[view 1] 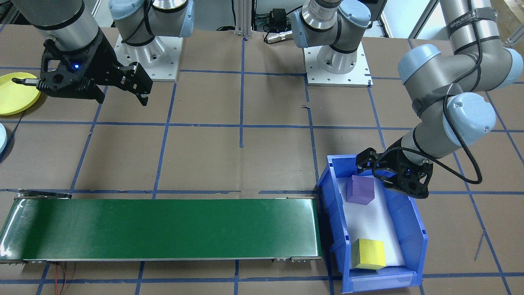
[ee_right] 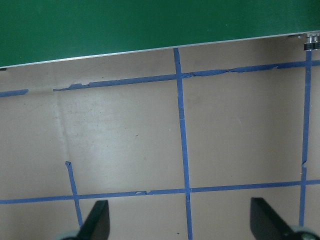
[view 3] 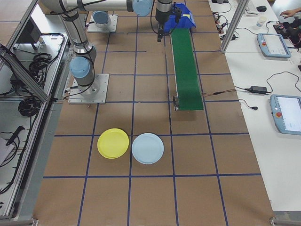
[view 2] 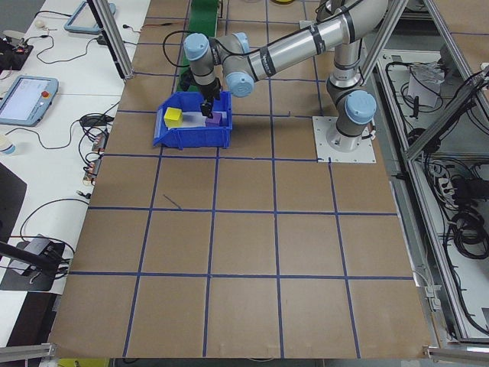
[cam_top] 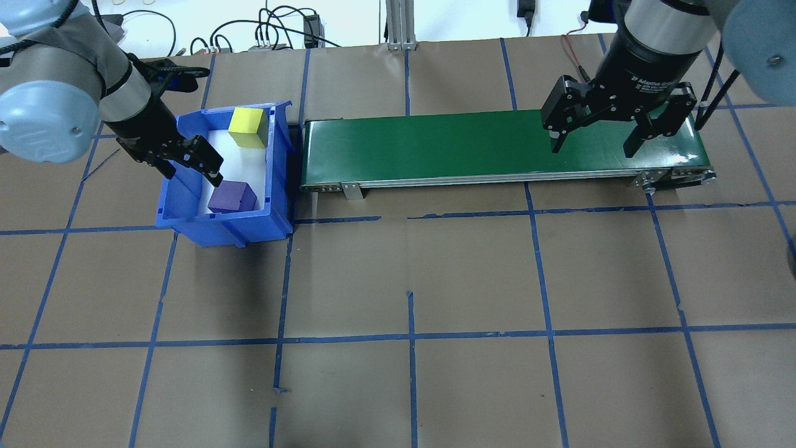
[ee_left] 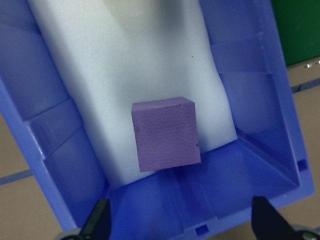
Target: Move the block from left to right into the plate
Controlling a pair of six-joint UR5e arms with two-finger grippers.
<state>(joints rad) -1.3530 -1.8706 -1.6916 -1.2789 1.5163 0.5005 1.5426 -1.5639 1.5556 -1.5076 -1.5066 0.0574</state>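
Purple block (view 1: 360,189) lies in the blue bin (view 1: 413,241) on white foam, at the bin's end nearer the robot; a yellow block (view 1: 369,254) lies at the opposite end. In the front-facing view the left gripper (view 1: 378,170) hangs over the purple block, jaws released, holding nothing. The right gripper (view 1: 88,88) hangs above the bench, jaws spread and empty, well away from the yellow plate (view 1: 14,96).

Overhead view: the bin stands against one end of the green conveyor (cam_top: 497,146); the right gripper (cam_top: 594,140) hangs over the bare bench beside the conveyor.

Right-side view: the plate (view 3: 113,143) lies beside a pale blue plate (view 3: 147,148), beyond the conveyor's end.

Left wrist view: the purple block (ee_left: 165,133) lies below and ahead of the open fingertips (ee_left: 97,220), apart from both.
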